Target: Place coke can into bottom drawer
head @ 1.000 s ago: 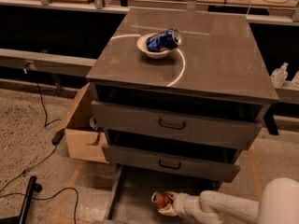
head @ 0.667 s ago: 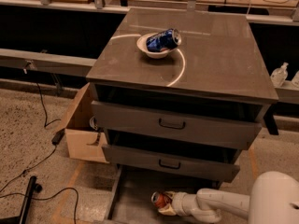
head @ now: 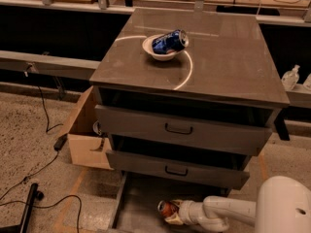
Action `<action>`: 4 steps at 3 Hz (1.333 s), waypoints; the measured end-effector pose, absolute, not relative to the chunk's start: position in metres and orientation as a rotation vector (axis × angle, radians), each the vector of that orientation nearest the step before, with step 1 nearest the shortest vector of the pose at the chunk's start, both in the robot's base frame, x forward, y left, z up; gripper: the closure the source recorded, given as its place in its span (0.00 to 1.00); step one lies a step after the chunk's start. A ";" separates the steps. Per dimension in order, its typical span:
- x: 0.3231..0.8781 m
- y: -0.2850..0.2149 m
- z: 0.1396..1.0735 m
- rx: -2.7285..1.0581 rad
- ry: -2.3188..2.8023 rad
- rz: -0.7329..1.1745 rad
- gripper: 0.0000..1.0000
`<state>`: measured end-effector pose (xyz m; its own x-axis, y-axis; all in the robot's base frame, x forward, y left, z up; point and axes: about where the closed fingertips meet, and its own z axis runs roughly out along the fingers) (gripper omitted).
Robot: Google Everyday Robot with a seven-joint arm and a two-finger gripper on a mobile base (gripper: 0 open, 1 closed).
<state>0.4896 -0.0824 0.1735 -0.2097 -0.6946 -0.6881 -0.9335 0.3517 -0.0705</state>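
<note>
The coke can [head: 166,208] is red with a silver top and lies tilted on its side, its top facing me, low over the open bottom drawer [head: 138,198]. That drawer is pulled out at the foot of the dark grey-brown cabinet [head: 218,57] and its flat grey floor shows. My gripper [head: 174,213] reaches in from the right on the white arm [head: 218,210] and is opening at the can. Whether the can touches the drawer floor, I cannot tell.
The two upper drawers [head: 179,129] with black handles stand slightly pulled out above the can. A white bowl [head: 163,52] holding a dark blue Pepsi can [head: 169,41] sits on the cabinet top. A cardboard box [head: 85,130] stands left of the cabinet. Cables [head: 43,110] lie on the floor.
The can and gripper have stayed in about the same place over the bottom drawer. The white arm body at the lower right has come further into view.
</note>
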 end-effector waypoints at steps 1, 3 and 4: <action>0.488 -0.081 0.174 -1.425 1.985 0.477 0.00; 0.490 -0.085 0.181 -1.403 1.986 0.471 0.07; 0.490 -0.120 0.205 -1.352 2.020 0.402 0.30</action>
